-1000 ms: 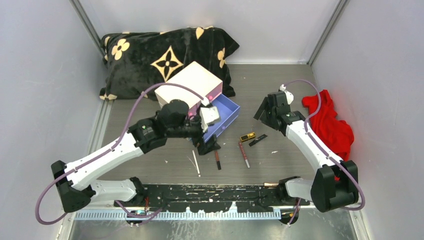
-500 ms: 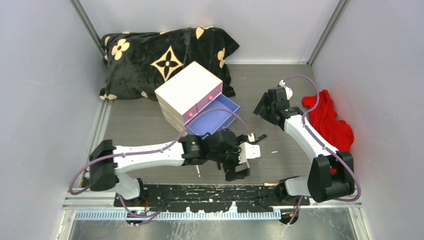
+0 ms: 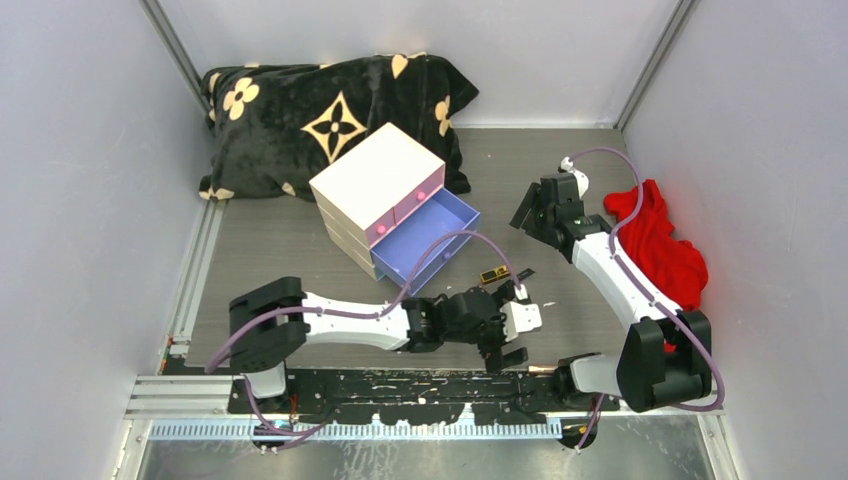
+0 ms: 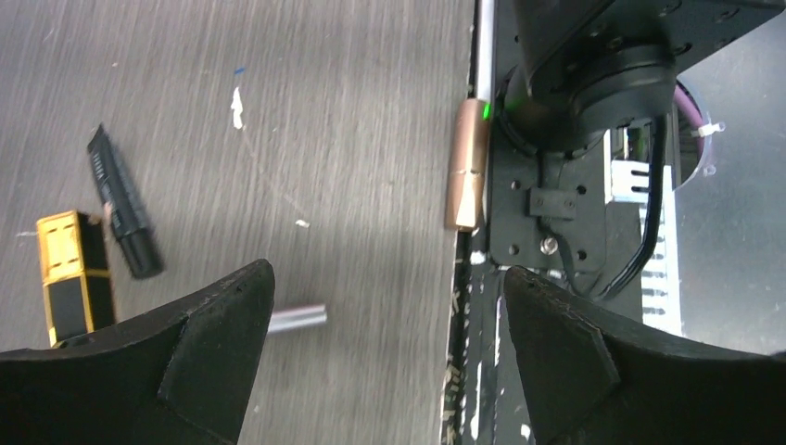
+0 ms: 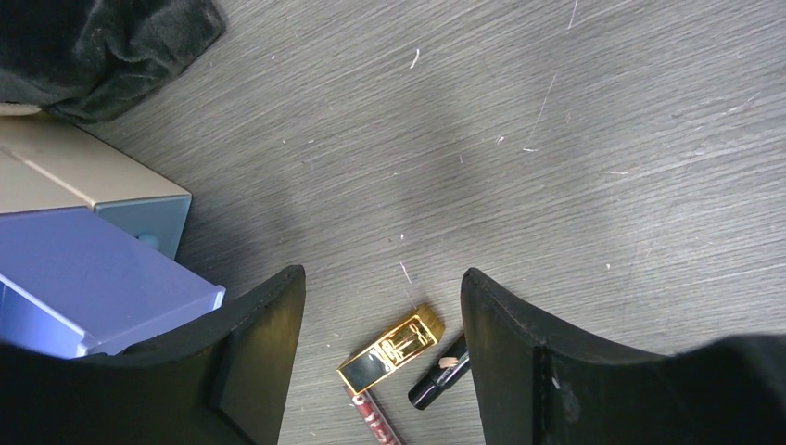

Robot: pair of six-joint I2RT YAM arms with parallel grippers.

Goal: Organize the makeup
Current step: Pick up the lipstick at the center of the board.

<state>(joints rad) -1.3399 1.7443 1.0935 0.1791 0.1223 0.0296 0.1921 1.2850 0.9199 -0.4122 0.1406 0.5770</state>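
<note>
My left gripper (image 3: 515, 327) hangs open and empty low over the table's near edge, right of the middle. Its wrist view shows a gold-and-black tube (image 4: 74, 278) and a black tube (image 4: 120, 204) to its left. A copper tube (image 4: 466, 176) lies ahead against the black rail, and a silver pencil end (image 4: 298, 318) pokes out by the left finger. My right gripper (image 3: 535, 212) is open and empty above the table. Its wrist view looks down on the gold-and-black tube (image 5: 391, 349), the black tube (image 5: 438, 374) and a red-brown pencil (image 5: 375, 417). The left arm hides other makeup from above.
A cream box (image 3: 378, 185) stands mid-table with its blue drawer (image 3: 425, 238) pulled open. A black patterned pillow (image 3: 330, 110) lies behind it. A red cloth (image 3: 660, 245) sits at the right wall. The black rail (image 3: 400, 385) runs along the near edge.
My left arm has swung away from the blue drawer, down and to the right, and now lies along the near edge. The right arm has hardly moved.
</note>
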